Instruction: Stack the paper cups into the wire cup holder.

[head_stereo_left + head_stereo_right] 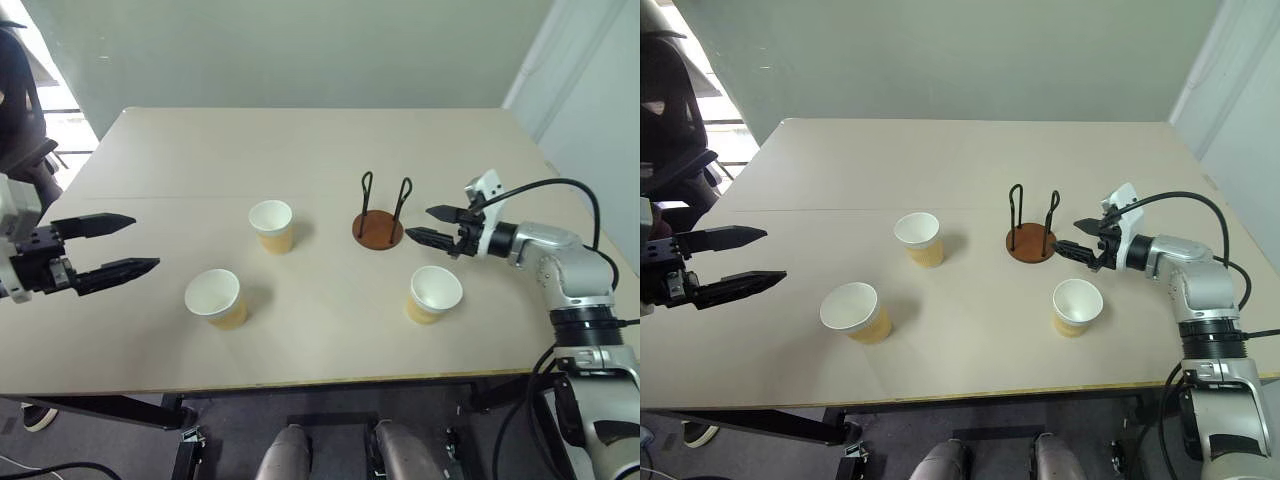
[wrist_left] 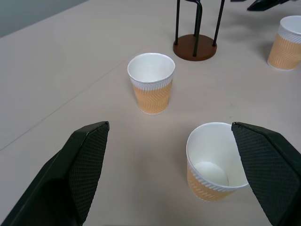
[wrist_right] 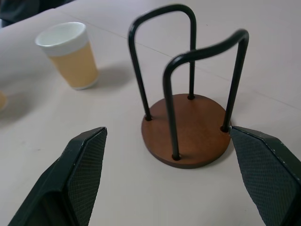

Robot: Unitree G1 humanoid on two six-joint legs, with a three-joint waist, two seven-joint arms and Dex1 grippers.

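Three paper cups stand upright on the table: one in the middle (image 1: 271, 225), one at front left (image 1: 215, 297), one at front right (image 1: 434, 293). The wire cup holder (image 1: 379, 218), a brown disc with two black wire loops, stands empty right of the middle cup. My right gripper (image 1: 433, 225) hovers open just right of the holder, pointing at it; in the right wrist view the holder (image 3: 186, 121) sits between its fingers (image 3: 77, 174). My left gripper (image 1: 128, 244) is open over the table's left edge, aimed at the front-left cup (image 2: 214, 161).
The tan table (image 1: 300, 150) has free room at its back half. A dark chair (image 1: 670, 110) stands beyond the left edge. The front edge of the table runs close below the two front cups.
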